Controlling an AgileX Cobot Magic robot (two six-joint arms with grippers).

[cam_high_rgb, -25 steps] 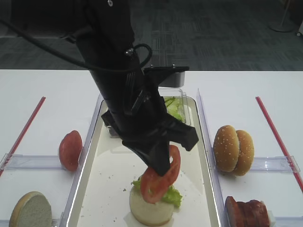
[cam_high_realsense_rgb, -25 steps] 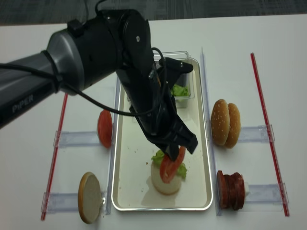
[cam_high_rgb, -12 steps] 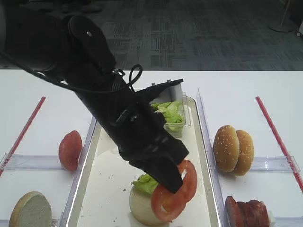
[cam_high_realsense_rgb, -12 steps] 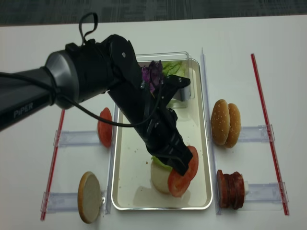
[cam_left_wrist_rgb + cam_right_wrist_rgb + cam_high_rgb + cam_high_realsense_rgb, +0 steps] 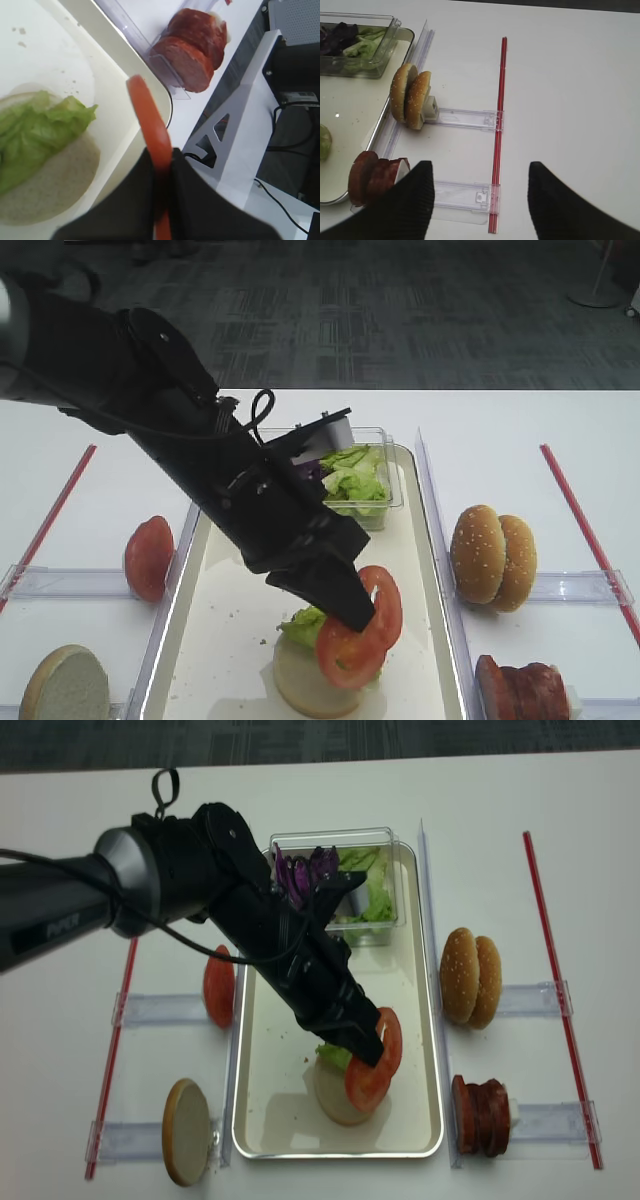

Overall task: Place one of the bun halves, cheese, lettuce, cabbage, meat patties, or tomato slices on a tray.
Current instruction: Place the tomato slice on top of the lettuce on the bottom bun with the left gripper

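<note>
Since half a second ago your left gripper (image 5: 352, 612) has pulled back a little toward the lettuce (image 5: 303, 626), carrying the tomato slice (image 5: 361, 628) with it, and the arm leans lower across the tray (image 5: 215, 640). Its fingers (image 5: 142, 190) are pinched tight on the slice's edge, so the red disc stands tilted above the right side of the bun half (image 5: 305, 688), not yet lying flat on the leaf. Beyond it, the clear box (image 5: 368, 480) of greens and cabbage (image 5: 303, 872) sits at the tray's far end, one more tomato slice (image 5: 148, 557) stands in the left holder, and the patties (image 5: 525, 690) and sesame buns (image 5: 492, 555) wait to the right. Your right gripper (image 5: 480, 200) hangs partly open, holding nothing. You appear to be in the placing step: next, lower and level the slice over the lettuce, then let go only once it rests there, or it may slide off the bun's edge.
</note>
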